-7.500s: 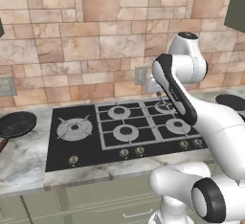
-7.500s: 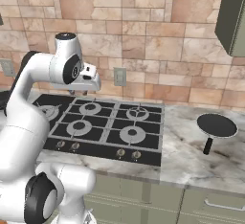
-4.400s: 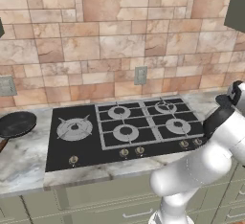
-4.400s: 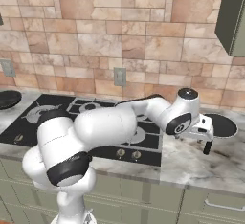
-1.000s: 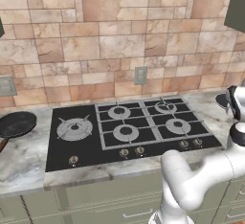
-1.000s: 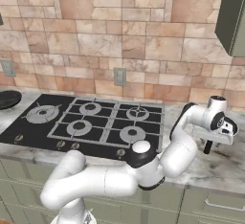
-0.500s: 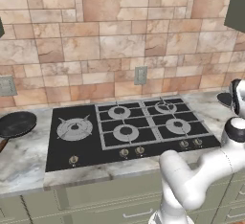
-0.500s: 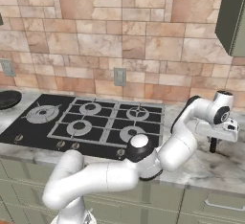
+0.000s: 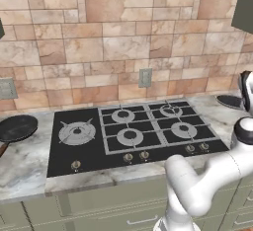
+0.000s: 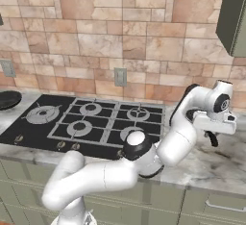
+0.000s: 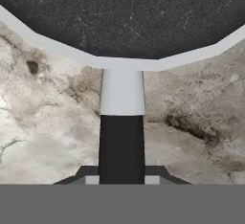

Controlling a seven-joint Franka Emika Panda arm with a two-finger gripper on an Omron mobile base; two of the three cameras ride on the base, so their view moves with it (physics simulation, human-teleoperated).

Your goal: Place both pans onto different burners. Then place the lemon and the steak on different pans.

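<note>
- In the hand view, the thin black handle [image 11: 121, 146] of the round black frying pan with the pale rim [image 11: 119, 17] runs straight up from the bottom edge, in the middle, to a grey neck that joins the pan's rim.
- The two-finger gripper [image 11: 121, 176] is low over this handle; its small dark tips show just at both sides of the handle, close against it, and they hold it.
- This pan is held just above the mottled grey-beige marble counter [image 11: 43, 122], to the right of the black glass cooktop [image 10: 96, 123].
- In the right base view, the white hand of the arm [image 10: 214, 120] stands over this pan, just right of the cooktop, and a short piece of the black handle [image 10: 212, 138] shows under it.
- In the left base view, a part of the same pan [image 9: 228, 100] shows right of the cooktop, beside the arm.
- The grey round burners [image 9: 129, 136] of the cooktop carry nothing.
- The second round black pan [image 9: 17, 127] lies on the counter left of the cooktop, well apart from the first pan.
- Behind the cooktop stands a wall of brown and beige stone tiles [image 9: 108, 52].
</note>
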